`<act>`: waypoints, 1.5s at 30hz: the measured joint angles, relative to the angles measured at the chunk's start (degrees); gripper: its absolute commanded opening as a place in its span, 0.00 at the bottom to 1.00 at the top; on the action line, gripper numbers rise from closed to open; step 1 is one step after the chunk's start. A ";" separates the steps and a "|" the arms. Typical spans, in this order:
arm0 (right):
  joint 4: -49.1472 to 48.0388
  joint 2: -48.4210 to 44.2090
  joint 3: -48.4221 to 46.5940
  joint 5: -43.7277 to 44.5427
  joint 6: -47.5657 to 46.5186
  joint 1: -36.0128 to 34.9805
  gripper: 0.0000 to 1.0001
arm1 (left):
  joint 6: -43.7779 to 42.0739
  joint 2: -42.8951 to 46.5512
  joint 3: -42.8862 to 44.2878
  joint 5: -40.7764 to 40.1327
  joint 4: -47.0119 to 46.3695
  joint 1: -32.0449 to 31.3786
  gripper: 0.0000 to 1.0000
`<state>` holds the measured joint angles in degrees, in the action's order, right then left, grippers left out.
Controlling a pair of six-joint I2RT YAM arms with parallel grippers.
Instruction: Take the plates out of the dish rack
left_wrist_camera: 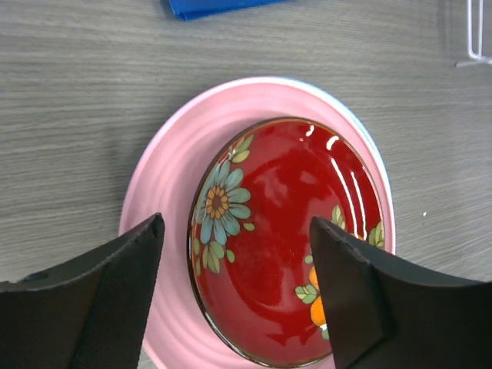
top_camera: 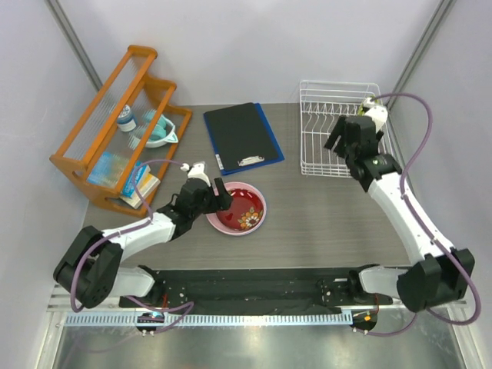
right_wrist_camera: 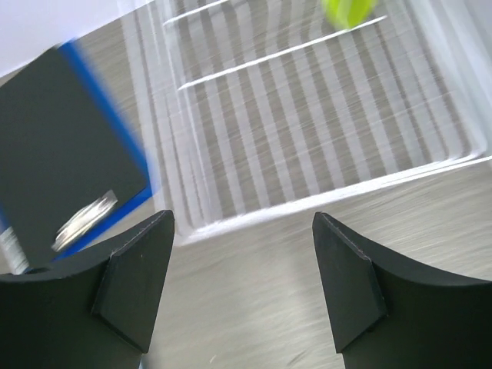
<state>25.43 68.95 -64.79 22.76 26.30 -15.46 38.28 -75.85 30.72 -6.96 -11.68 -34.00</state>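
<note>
Top external view: a dark red round plastic plate lies on a pink plate, well left of the white wire dish rack. Left wrist view: the left end effector gapes over them, holding nothing. Right wrist view: the right end effector, wide and empty, is by the rack's front; a small lime green plate stands at its back. It could snag wires and drag the rack.

Grey table with plates, clipboard, dish rack, shelf.
</note>
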 measured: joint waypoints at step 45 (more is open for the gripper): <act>-2.51 61.99 -53.02 3.82 -16.94 22.80 0.13 | -6.91 17.14 1.16 -0.96 10.16 0.00 0.99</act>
<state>22.92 130.93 -117.82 26.59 9.37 7.33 31.38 -58.72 31.88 -7.92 -1.52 -34.00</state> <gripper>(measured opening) 0.161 0.994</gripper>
